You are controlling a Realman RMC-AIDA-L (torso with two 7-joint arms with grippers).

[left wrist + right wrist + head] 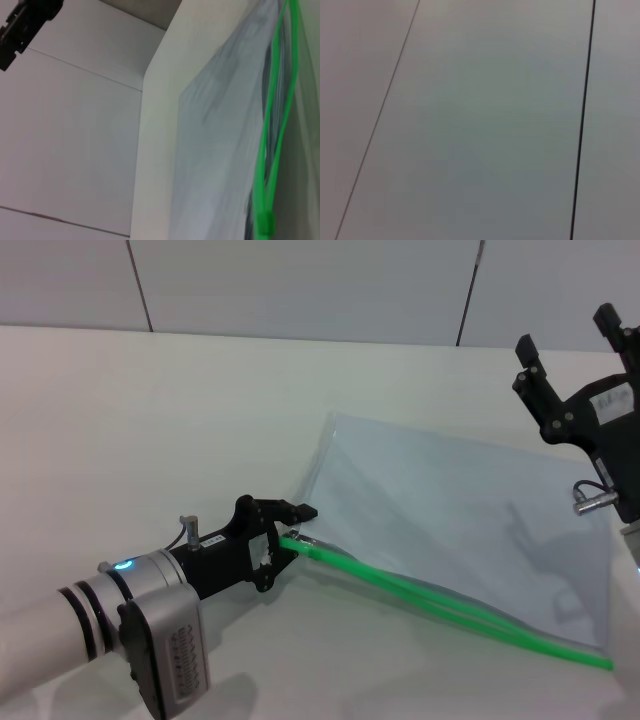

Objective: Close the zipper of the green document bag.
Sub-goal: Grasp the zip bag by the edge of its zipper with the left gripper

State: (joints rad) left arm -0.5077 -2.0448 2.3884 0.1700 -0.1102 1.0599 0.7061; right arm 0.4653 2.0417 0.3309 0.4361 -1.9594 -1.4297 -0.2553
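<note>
Setting read as a lab or test room: a plain white table (150,420) stood against a bare wall of large pale panels (300,285) split by thin dark seams, with no furnishings around.

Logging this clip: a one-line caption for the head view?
Left claw at the open zipper end of the green document bag; right claw raised aside.
</note>
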